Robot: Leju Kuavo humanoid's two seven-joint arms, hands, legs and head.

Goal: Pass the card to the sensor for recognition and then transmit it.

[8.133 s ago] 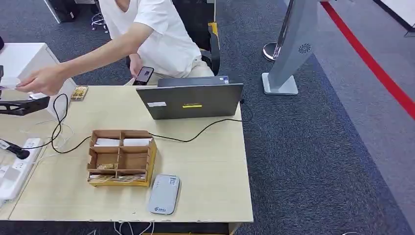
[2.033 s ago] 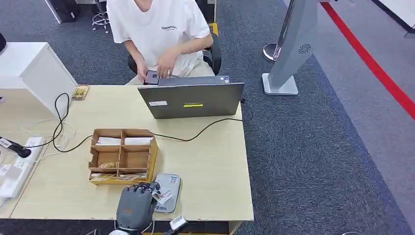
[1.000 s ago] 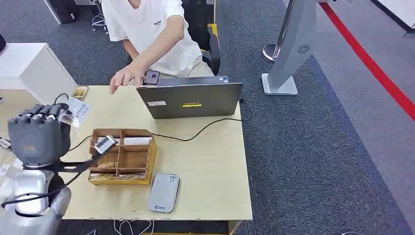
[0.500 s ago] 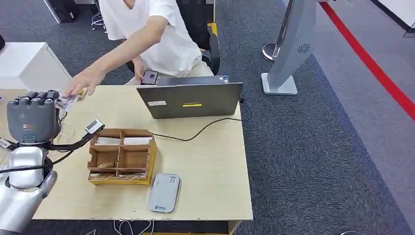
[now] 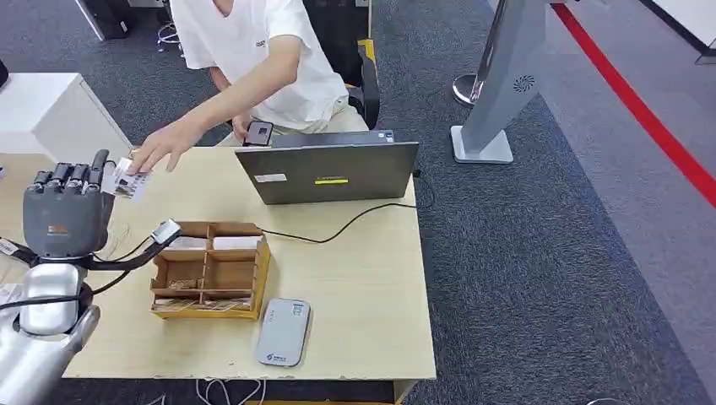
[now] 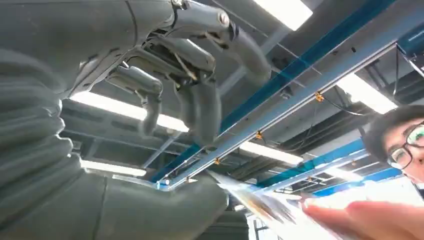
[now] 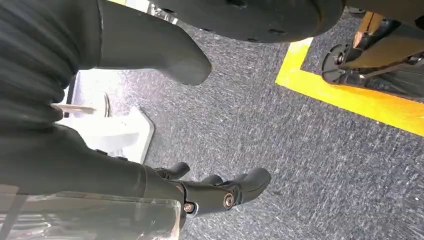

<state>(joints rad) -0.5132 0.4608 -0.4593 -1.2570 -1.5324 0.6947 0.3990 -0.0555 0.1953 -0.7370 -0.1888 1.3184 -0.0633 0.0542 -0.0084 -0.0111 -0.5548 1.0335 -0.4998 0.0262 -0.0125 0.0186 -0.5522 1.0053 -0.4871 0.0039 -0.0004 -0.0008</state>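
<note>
My left hand (image 5: pixel 63 213) is raised over the table's left edge, back toward the camera, index finger sticking up. Just right of it is the card (image 5: pixel 128 180), with a person's hand (image 5: pixel 165 148) gripping its far end. In the left wrist view the blurred card (image 6: pixel 260 202) lies by my thumb tip, the dark fingers (image 6: pixel 200 112) spread well away from it, and the person's fingertips (image 6: pixel 350 215) are on it. The grey card sensor (image 5: pixel 283 333) lies flat near the table's front edge. My right hand (image 7: pixel 220 192) hangs low over carpet, holding nothing.
A wooden compartment box (image 5: pixel 211 270) with cards stands beside my left forearm. An open laptop (image 5: pixel 329 173) sits at the back with a black cable trailing across the table (image 5: pixel 371 287). The person sits behind the laptop. A grey floor stand (image 5: pixel 507 84) is at the right.
The person's hand has reached the card and taken hold of it. My left hand has sunk slightly and its index finger now stands clear of the card.
</note>
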